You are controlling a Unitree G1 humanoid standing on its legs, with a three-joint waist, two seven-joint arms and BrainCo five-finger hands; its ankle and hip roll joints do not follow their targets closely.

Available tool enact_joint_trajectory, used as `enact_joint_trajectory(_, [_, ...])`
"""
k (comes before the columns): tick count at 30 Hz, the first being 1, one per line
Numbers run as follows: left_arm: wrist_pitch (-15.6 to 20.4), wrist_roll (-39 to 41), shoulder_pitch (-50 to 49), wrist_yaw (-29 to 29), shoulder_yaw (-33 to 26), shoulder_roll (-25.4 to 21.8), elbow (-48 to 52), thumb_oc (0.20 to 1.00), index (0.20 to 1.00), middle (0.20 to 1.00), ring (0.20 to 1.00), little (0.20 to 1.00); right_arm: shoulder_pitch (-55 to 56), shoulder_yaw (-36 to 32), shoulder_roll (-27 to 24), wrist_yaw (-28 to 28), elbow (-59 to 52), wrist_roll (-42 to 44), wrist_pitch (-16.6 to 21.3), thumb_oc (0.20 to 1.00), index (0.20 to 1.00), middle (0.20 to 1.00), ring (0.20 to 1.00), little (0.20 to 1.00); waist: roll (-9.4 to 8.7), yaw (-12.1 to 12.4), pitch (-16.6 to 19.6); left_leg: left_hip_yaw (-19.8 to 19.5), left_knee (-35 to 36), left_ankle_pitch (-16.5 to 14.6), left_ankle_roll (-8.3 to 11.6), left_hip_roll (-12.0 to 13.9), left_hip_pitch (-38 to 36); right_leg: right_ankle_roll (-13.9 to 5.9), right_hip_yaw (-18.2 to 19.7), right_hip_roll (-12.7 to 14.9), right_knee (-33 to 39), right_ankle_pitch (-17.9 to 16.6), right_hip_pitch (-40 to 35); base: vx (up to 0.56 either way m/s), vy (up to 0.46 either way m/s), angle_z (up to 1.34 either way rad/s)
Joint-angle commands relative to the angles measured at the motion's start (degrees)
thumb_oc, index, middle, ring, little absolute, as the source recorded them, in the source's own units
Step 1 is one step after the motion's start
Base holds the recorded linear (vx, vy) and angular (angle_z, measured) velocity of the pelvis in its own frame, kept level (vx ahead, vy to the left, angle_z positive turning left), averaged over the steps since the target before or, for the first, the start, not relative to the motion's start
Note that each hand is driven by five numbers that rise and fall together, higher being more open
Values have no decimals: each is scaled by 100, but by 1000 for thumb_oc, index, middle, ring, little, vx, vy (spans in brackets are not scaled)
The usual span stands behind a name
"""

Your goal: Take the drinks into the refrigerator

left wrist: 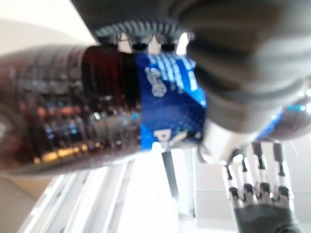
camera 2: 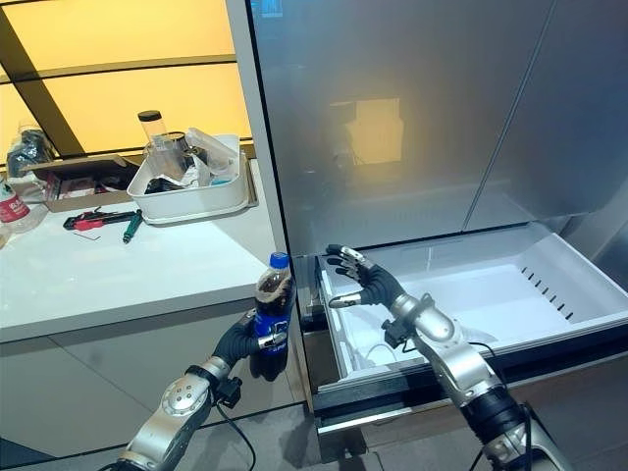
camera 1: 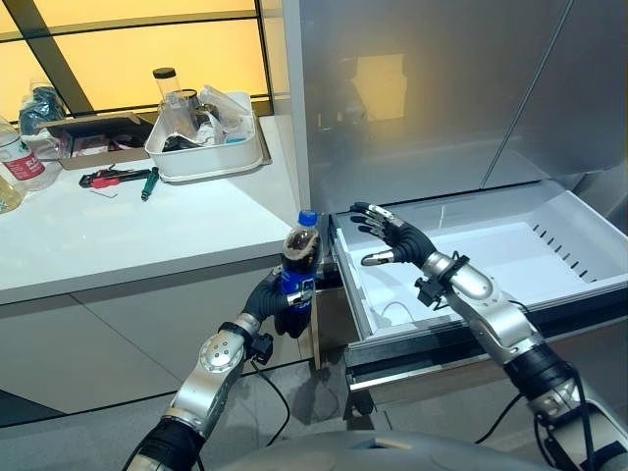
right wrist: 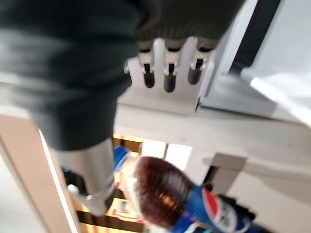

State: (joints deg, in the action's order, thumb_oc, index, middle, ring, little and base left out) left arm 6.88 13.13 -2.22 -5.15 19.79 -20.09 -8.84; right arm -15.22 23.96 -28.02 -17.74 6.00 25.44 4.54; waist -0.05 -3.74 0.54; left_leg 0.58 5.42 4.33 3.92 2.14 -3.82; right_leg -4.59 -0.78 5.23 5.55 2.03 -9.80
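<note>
The bottle [camera 1: 299,263] is dark cola with a blue cap and blue label, standing upright in the left hand [camera 1: 278,297], whose fingers curl round its lower half, just left of the open drawer [camera 1: 569,211] and below the desk [camera 1: 118,235] edge. The right hand [camera 1: 397,239] hovers over the drawer's left end, fingers spread and holding nothing.
</note>
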Motion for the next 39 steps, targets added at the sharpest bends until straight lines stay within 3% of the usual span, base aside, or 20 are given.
enact_joint_trajectory(1, [794,-3,1202,414,-12,197,-164,200,200,200,200,200,-642,-9,206,383,140,-48,258,1000,1000,1000,1000,1000,-68,85,137,105,-42,-894,-371,-278,-443,-53,-64,-87,-55,-180,270,0,0,0])
enact_joint_trajectory(4, [851,-297,1539,579,144,107,-115,200,200,200,200,200,-607,45,563,506,189,339,237,1000,1000,1000,1000,1000,-55,68,119,101,-42,-884,-373,-277,-439,-51,-80,-84,-55,-180,266,1,0,2])
enact_joint_trajectory(16, [1066,-972,1941,1116,416,53,397,200,200,200,200,200,-1187,639,1017,553,-297,969,274,1000,1000,1000,1000,1000,-43,62,131,100,-42,-902,-366,-264,-451,-41,-84,-74,-55,-165,244,2,0,2])
enact_joint_trajectory(30, [1032,-933,2337,1287,897,65,216,200,200,200,200,200,-2183,1359,1744,891,961,1550,160,1000,1000,1000,1000,1000,-72,115,165,103,-42,-919,-364,-254,-495,-29,-77,-88,-55,-156,212,0,0,0])
enact_joint_trajectory(31, [1025,-917,2357,1290,926,66,202,200,200,200,200,200,-2230,1389,1769,911,1050,1536,159,423,423,423,423,423,-78,119,162,103,-42,-922,-366,-258,-495,-28,-78,-87,-55,-154,210,0,0,0])
enact_joint_trajectory(32, [1017,-911,2372,1300,938,67,183,200,200,200,200,200,-2249,1379,1781,959,1099,1529,168,200,200,200,200,200,-80,123,159,104,-42,-920,-367,-262,-496,-28,-81,-83,-55,-155,208,0,0,0])
enact_joint_trajectory(39, [991,-746,2282,1327,807,63,172,200,200,200,200,200,-2136,1216,1611,1067,838,1389,226,200,200,200,200,200,-99,133,132,72,-42,-919,-379,-279,-481,-38,-101,-67,-62,-159,215,0,0,0])
